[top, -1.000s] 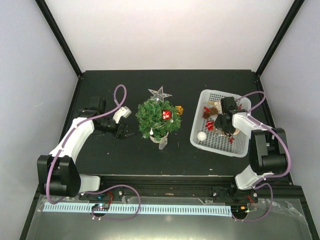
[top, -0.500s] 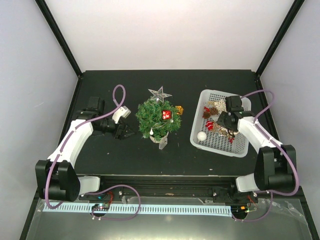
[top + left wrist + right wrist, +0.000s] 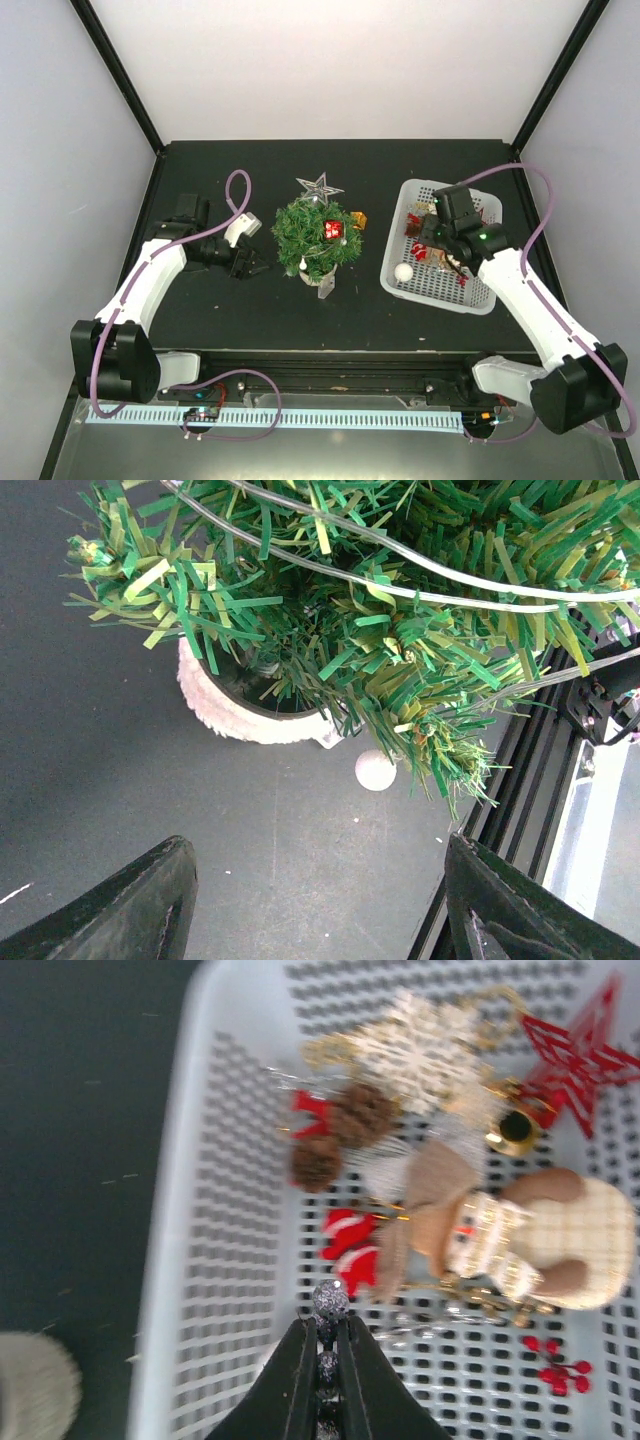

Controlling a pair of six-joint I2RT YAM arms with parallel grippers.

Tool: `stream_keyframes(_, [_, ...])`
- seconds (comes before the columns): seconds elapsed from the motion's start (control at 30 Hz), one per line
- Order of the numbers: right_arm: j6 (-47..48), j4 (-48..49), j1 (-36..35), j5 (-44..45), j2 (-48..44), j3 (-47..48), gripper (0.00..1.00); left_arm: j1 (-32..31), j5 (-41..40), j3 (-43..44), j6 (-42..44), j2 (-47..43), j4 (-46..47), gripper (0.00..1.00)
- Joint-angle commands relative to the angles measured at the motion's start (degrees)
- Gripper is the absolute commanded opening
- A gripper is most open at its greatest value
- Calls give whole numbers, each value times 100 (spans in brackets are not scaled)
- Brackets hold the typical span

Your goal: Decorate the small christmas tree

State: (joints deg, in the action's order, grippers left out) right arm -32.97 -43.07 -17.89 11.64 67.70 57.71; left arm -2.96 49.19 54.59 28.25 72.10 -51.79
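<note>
The small christmas tree (image 3: 318, 238), a bushy dark-green artificial fir, stands upright near the middle of the black surface (image 3: 200, 315). It is between the two arms and well apart from the white plastic mesh basket (image 3: 432, 292) to its right. From above it carries a silver wire star (image 3: 320, 187) at the top, a red gift-box ornament (image 3: 333, 229) and a gold one (image 3: 358, 221).

The left wrist view shows what lies beneath the branches (image 3: 400, 610): the round white pot base (image 3: 235, 705), a small white ball (image 3: 375, 770) hanging by it, and clear cord strung across the needles.

The left gripper (image 3: 250, 268) hovers just beside the tree's left flank without touching it. Its jaws are spread wide with nothing between them.

The right gripper (image 3: 430, 240) is over the basket. The overhead view hides what it holds. The right wrist view shows its jaws pinched together on a dark glittery bead strand (image 3: 329, 1300), above a beige plush snowman (image 3: 500, 1245), brown pine cones (image 3: 345, 1130), a red star (image 3: 580, 1055) and a pale gold snowflake (image 3: 420, 1045).

Compared with a second ago, the right arm has unfolded from beside the basket into a long reach from the lower right. Its gripper is still over the basket. The tree and the left arm look unchanged.
</note>
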Motion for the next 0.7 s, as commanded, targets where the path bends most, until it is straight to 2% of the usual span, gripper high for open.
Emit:
stream_keyframes(0.0, [-182,-473,-861,377,-183,686,9,29,50,-8,-38,-28,116,69])
stream_keyframes(0.33, [-569,-650,-3036,1118,-74,1505,9,47,25,-13,-56,-49,131,69])
stream_keyframes(0.67, [-371,-851,-4916,2013,998,2780,10,97,9,-26,-57,-81,152,69])
